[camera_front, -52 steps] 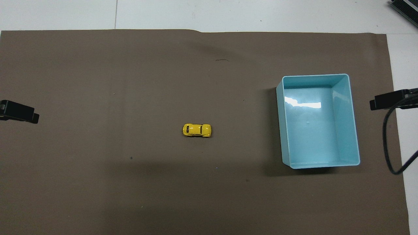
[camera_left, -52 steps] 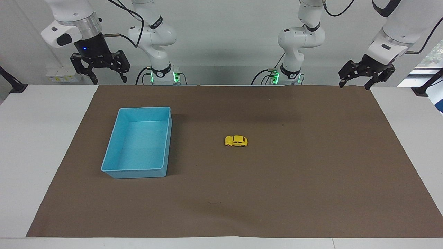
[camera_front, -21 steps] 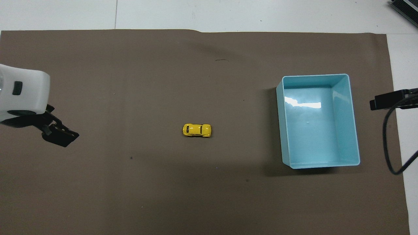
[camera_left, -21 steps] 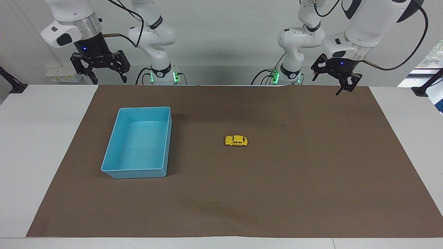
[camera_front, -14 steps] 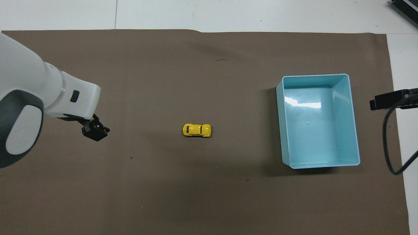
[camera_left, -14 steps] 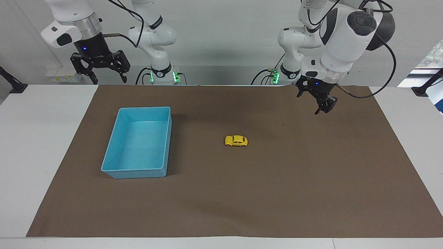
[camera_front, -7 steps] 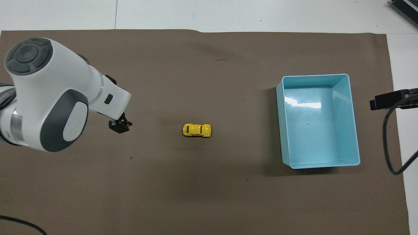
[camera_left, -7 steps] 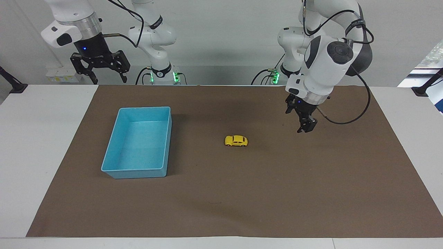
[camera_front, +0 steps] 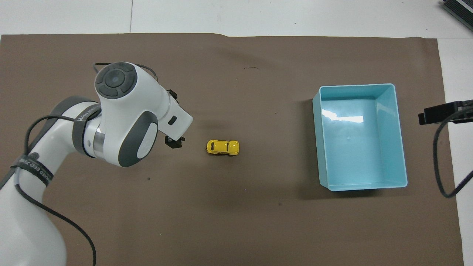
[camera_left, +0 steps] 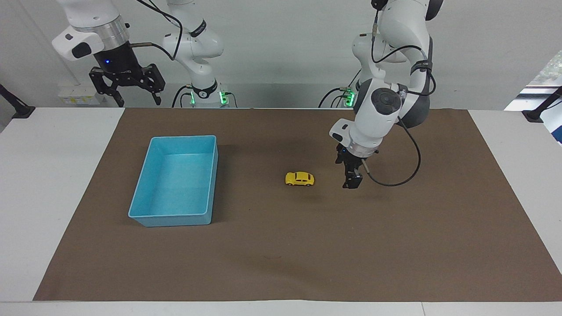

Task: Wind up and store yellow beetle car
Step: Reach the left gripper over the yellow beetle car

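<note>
Left pincer [camera_left: 352, 181], fingers apart, had swung down beside our toy car [camera_left: 300, 178], at its nine o'clock, ready to grab it.

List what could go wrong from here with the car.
1. The car is tiny and on wheels; a nudge from the left gripper, low over the mat beside it, could roll it away.
2. The bin sits toward the right arm's end, apart from the car, so a weak grasp could drop it on the way.
</note>
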